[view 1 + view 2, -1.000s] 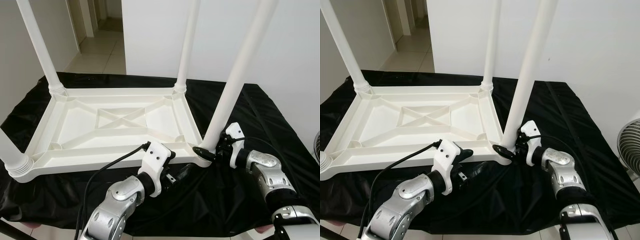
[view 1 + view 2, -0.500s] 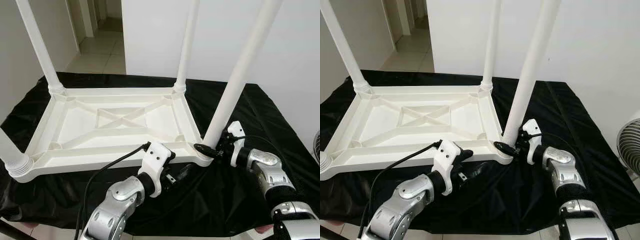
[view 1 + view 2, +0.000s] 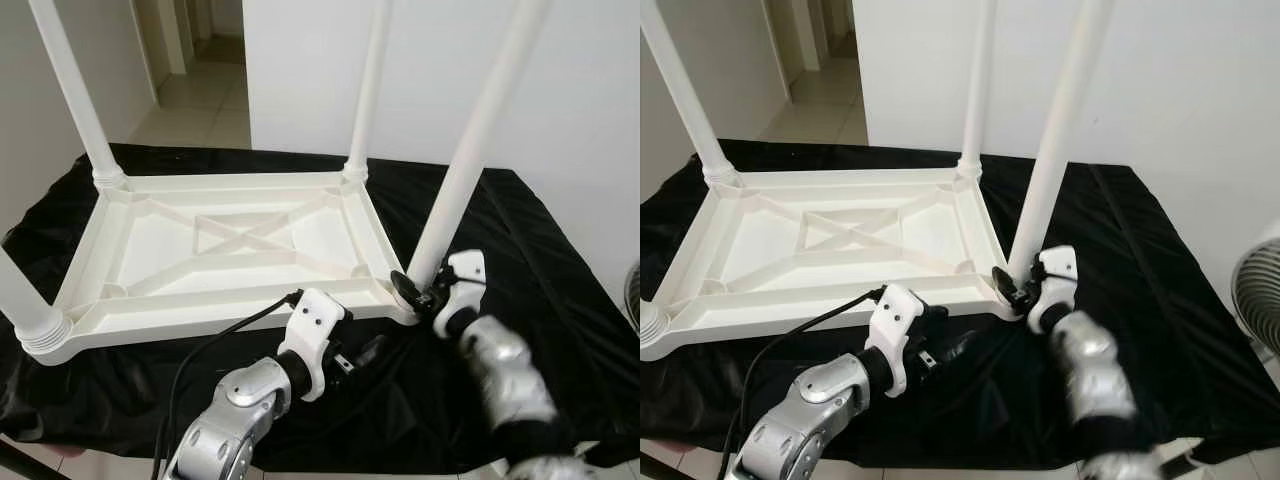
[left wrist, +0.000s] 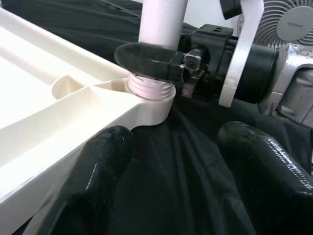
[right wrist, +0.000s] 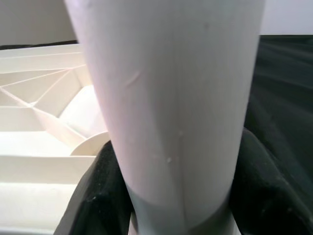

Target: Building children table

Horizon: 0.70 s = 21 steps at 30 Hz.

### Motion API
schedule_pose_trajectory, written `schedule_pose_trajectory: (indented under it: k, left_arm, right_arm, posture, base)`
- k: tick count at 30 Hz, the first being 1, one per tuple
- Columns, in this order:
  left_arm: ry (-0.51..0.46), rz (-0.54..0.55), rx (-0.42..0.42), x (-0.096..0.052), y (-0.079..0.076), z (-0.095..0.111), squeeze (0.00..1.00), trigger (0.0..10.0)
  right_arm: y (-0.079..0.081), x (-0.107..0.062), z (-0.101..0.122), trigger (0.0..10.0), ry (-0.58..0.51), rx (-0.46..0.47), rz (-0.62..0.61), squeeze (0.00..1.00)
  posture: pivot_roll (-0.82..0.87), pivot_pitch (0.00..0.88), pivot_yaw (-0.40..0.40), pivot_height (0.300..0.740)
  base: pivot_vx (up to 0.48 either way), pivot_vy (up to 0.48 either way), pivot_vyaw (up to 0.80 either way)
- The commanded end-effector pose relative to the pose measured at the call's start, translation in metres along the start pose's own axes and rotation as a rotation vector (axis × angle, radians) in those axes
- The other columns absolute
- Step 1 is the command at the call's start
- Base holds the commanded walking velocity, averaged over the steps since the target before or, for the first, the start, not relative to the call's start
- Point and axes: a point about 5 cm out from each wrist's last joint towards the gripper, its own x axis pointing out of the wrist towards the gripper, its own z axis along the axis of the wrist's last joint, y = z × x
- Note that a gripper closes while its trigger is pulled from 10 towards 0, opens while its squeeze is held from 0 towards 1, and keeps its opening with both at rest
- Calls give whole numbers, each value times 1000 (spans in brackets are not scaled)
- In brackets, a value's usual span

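Observation:
A white plastic children's table [image 3: 200, 312] lies upside down on a black cloth, with its legs standing up. My right gripper [image 3: 414, 290] is shut on the base of the near right leg [image 3: 468, 170], just above its ribbed socket [image 4: 149, 88]. In the right wrist view the leg [image 5: 171, 98] sits between the black fingers [image 5: 93, 196]. My left gripper [image 3: 366, 352] is open and hovers above the cloth just in front of that corner, holding nothing. Its fingers [image 4: 98, 166] point at the socket.
Three other legs stand at the far left [image 3: 75, 90], far right [image 3: 365, 90] and near left [image 3: 20, 300] corners. The black cloth [image 3: 540, 260] hangs over the table edges. A fan [image 3: 1258, 290] stands at the right. A white wall is behind, with a tiled corridor at the back left.
My right forearm has swung from the right side in front of the leg, its gripper staying on the leg's base. The left gripper has barely shifted.

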Motion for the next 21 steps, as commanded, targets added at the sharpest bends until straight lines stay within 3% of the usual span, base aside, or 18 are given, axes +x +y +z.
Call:
schedule_pose_trajectory:
  k: [1,3,4,7,8,10,14,15,21]
  left_arm:
    - [9,29,-6,0,0,-1,0,10000]
    - [9,29,-6,0,0,-1,0,10000]
    - [9,27,-6,0,0,-1,0,10000]
    - [10,26,-7,0,-1,-2,0,10000]
    - [11,26,-9,-1,-2,-2,0,10000]
    - [11,26,-11,-1,-2,-2,0,10000]
    - [11,28,-8,-1,-2,-2,0,10000]
    - [10,30,-7,-1,-1,-2,0,10000]
    - [5,33,-9,0,-1,-2,0,10000]
  right_arm:
    - [-2,-9,-18,10000,92,-2,-111,0]
    - [-2,-9,-18,10000,92,-2,-111,0]
    - [1,-14,-19,10000,98,13,-232,0]
    - [6,-17,-19,10000,115,33,-340,0]
    - [15,-17,-17,10000,122,35,-386,0]
    - [21,-17,-14,10000,124,28,-411,0]
    - [32,-18,-9,10000,118,20,-344,0]
    - [33,-18,-6,10000,92,42,-306,1000]
    - [33,-19,1,10000,32,79,-241,1000]
  posture:
    - [-14,60,-40,740]
    - [-14,60,-40,740]
    - [-12,60,-43,740]
    - [-7,58,-47,740]
    - [-6,56,-49,740]
    - [-6,56,-49,740]
    - [-4,46,-57,740]
    - [-4,45,-58,740]
    - [-4,37,-62,740]
  base:
    - [0,0,0]
    - [0,0,0]
    - [0,0,0]
    - [0,0,0]
    - [0,0,0]
    - [0,0,0]
    - [0,0,0]
    - [0,0,0]
    - [0,0,0]
